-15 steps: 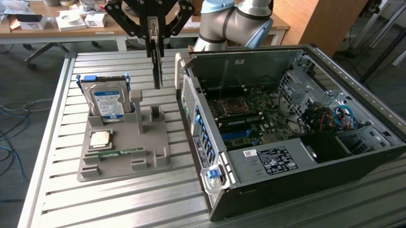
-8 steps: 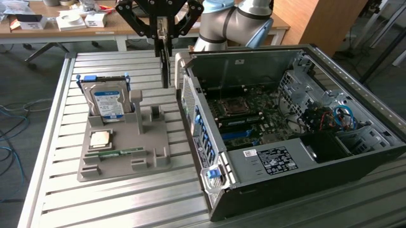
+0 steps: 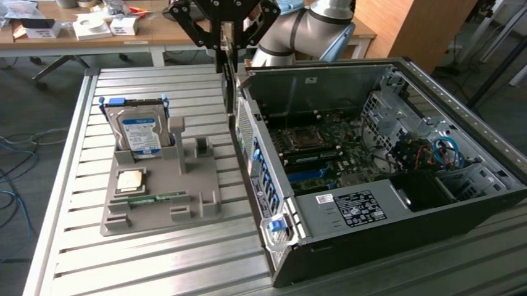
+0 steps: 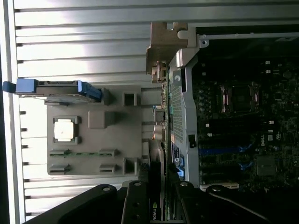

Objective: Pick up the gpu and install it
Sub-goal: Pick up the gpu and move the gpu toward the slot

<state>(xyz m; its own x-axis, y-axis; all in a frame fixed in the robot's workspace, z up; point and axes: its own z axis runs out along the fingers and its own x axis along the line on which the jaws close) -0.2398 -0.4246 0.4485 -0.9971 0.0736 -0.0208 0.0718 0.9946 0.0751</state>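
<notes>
The gpu (image 3: 227, 80) (image 4: 155, 212) is clamped between my fingers (image 3: 200, 29) (image 4: 136, 205), which are closed narrow on its two flat faces. It hangs on edge, long axis horizontal. Its silver bracket (image 4: 164, 44) is at the far end, towards the back of the exterior view.

Position of the gpu: clear of the tabletop (image 3: 123, 259) and raised above the rear wall of the computer case (image 3: 329, 80) (image 4: 180, 93), at the corner towards the back of the exterior view. I cannot tell whether the lower edge touches that wall.

Pose: my arm (image 3: 321, 24) comes in from behind the case, and its grey segment slopes down from the exterior view's right. The wrist is turned so that the fingers point straight down. The card's plane runs parallel to the rear wall.

The case lies on its side with the panel off and the motherboard (image 3: 329, 148) (image 4: 243, 116) exposed.

A grey holder (image 3: 194, 197) (image 4: 117, 140) lies on the slatted metal tabletop, to the exterior view's left of the case. It carries:
- a hard drive (image 3: 140, 132) (image 4: 56, 88), standing upright at the far end;
- a processor (image 3: 132, 180) (image 4: 64, 129), lying flat;
- a memory stick (image 3: 148, 198), lying just beside the processor.
</notes>
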